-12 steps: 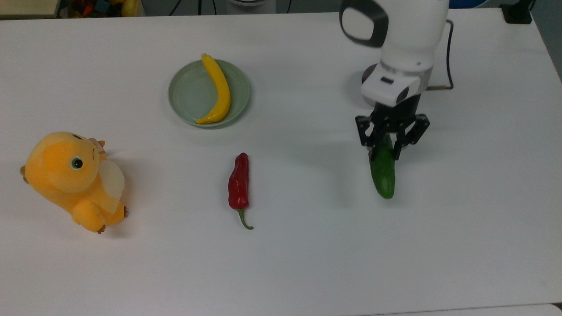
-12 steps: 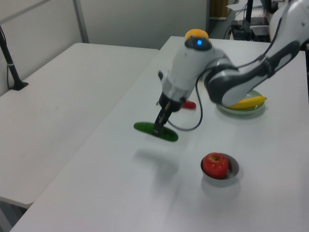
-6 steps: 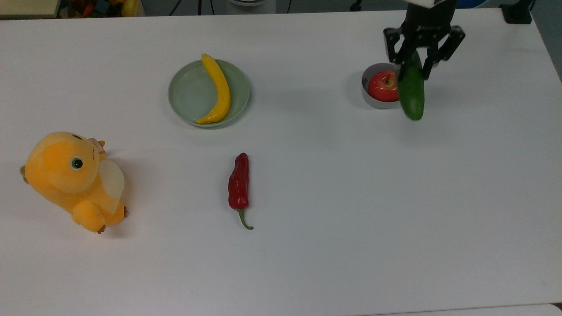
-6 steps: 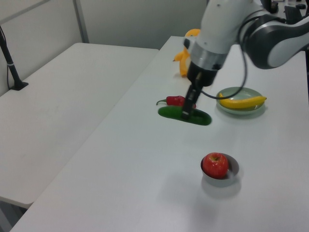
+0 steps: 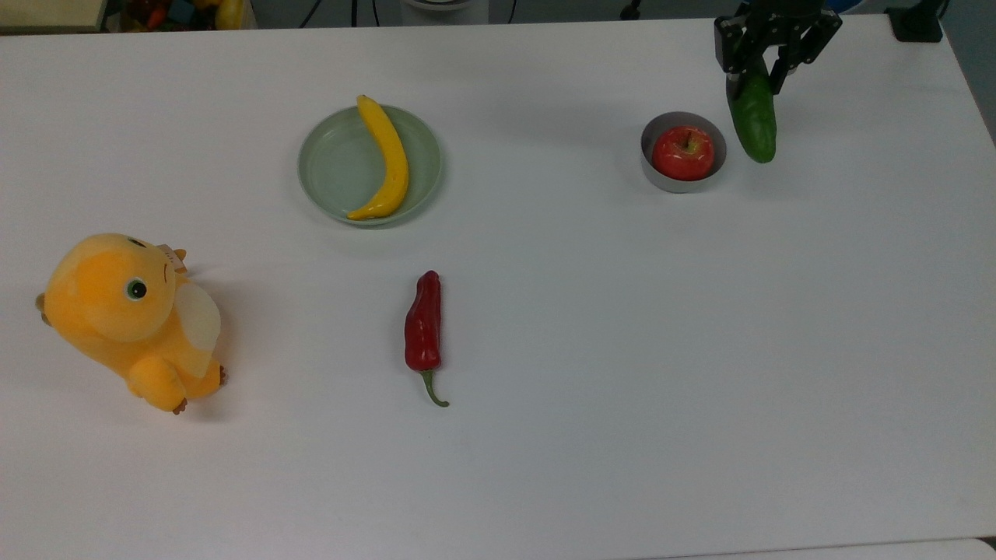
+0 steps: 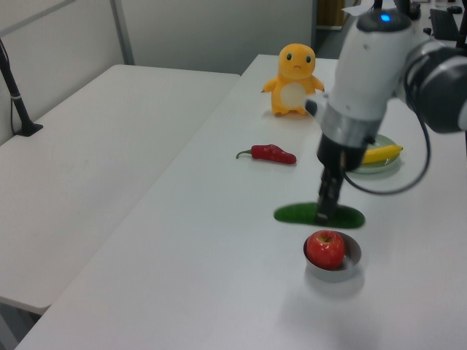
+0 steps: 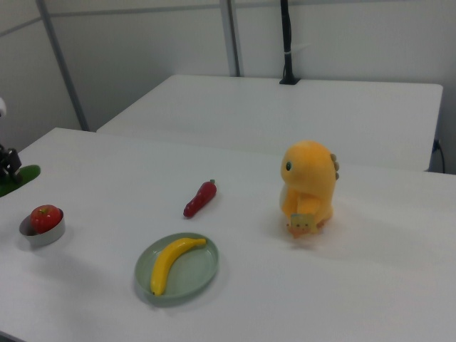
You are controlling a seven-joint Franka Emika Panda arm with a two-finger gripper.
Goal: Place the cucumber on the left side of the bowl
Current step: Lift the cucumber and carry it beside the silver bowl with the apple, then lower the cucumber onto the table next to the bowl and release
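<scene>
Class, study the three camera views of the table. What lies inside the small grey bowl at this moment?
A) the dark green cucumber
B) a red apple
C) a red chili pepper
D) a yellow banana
B: a red apple sits inside the grey bowl, while the cucumber is held by the end effector just to the top view's right of the bowl.

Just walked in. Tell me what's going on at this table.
The Panda arm's gripper holds the dark green, stubby cucumber around its middle, at the small grey bowl containing a red apple. In the top view the cucumber is at the bowl's right. It appears not yet released.
</scene>
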